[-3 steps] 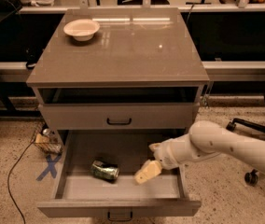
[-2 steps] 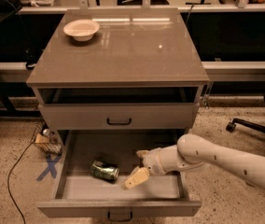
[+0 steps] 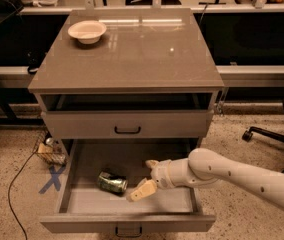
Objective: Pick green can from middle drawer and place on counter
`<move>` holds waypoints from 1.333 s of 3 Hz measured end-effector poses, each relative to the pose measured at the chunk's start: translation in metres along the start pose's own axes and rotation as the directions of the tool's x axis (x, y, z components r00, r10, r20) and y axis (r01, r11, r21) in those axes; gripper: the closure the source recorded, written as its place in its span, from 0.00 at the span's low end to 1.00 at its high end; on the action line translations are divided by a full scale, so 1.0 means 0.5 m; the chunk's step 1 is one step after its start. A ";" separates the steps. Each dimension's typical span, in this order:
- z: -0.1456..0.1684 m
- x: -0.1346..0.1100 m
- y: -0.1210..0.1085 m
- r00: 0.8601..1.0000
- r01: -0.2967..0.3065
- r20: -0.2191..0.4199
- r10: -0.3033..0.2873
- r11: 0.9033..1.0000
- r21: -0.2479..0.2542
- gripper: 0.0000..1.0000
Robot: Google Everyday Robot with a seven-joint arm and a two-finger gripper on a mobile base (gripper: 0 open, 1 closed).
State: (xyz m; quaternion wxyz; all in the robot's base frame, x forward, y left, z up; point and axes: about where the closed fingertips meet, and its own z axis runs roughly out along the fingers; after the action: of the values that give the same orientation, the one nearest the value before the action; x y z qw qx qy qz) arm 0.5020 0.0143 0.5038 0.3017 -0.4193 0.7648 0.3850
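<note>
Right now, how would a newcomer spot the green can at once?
Below the counter, the middle drawer stands pulled out. On its floor, beside the gripper, lies the green can: dented, on its side, the only loose object there.

Tool (image 3: 140, 180) moved L in middle drawer (image 3: 127, 219), now just beside green can (image 3: 113, 182).

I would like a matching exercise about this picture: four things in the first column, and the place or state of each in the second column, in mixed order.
Things
1. green can
2. white bowl
3. pincer
4. middle drawer

Place or state
A. on the counter, near a back corner
B. pulled open
C. lying on its side on the drawer floor
D. low inside the drawer, beside the can, not touching it

Pairs: 1-C, 2-A, 3-D, 4-B.
</note>
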 end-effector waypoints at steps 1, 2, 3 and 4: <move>0.051 -0.009 -0.036 0.999 0.013 0.047 -0.015 0.999 0.045 0.00; 0.095 -0.004 -0.054 0.998 0.009 0.059 -0.012 0.999 0.050 0.00; 0.146 0.009 -0.065 0.999 0.019 0.031 -0.022 0.996 0.092 0.00; 0.191 0.010 -0.072 0.999 0.040 -0.007 -0.039 0.988 0.146 0.00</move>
State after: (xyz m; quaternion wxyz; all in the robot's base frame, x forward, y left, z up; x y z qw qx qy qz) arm 0.5441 0.0800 0.4381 0.3377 -0.4119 0.7832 0.3209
